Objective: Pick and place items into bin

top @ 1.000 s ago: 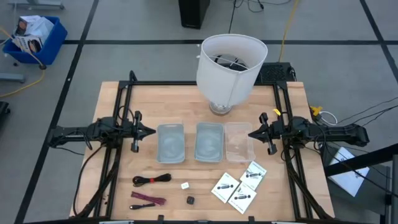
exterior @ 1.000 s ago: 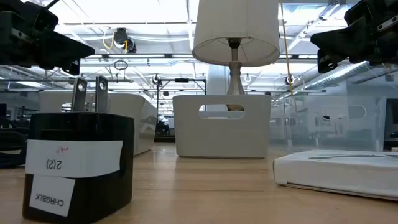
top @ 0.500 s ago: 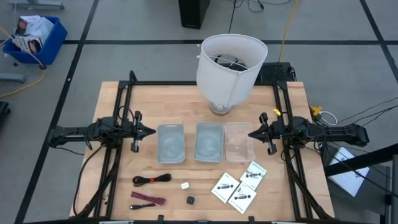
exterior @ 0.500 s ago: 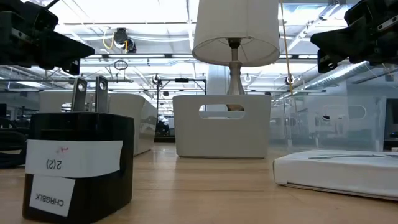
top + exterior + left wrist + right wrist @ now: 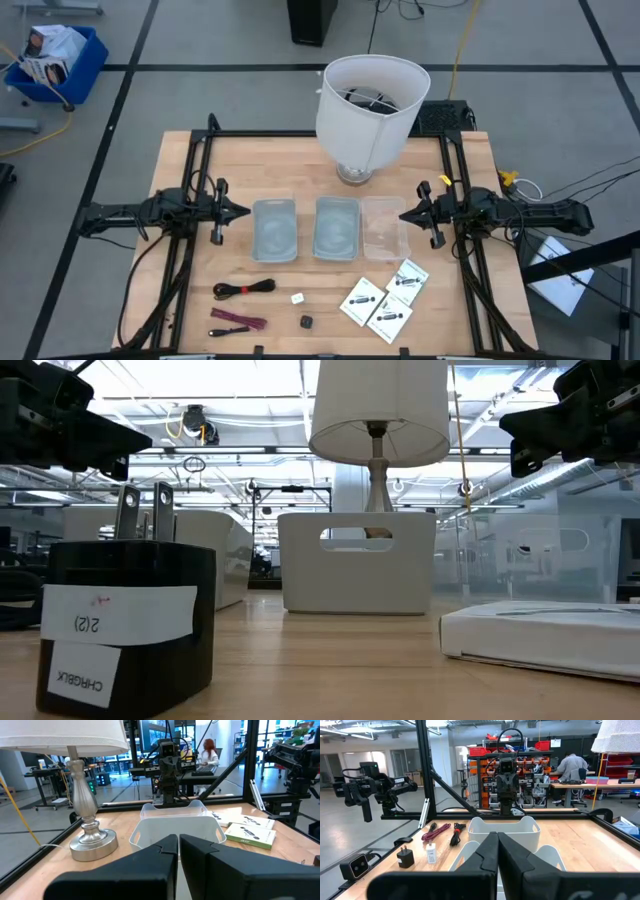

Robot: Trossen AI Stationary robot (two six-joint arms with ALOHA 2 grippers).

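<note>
On my wooden desk: three bins in a row at the middle — left bin, middle bin, clear right bin. Behind them, a lamp with a white shade. Near the front edge, loose: black cable bundle; magenta cable bundle just in front of it; small white piece; black cube, a plug-in charger seen close in the low view; three white packets with black print, front right, overlapping. None of these lie in a bin. My left gripper hangs beside the left bin, its fingers pressed together, nothing held. My right gripper hangs beside the clear bin, fingers likewise closed and empty — both well apart from the items.
</note>
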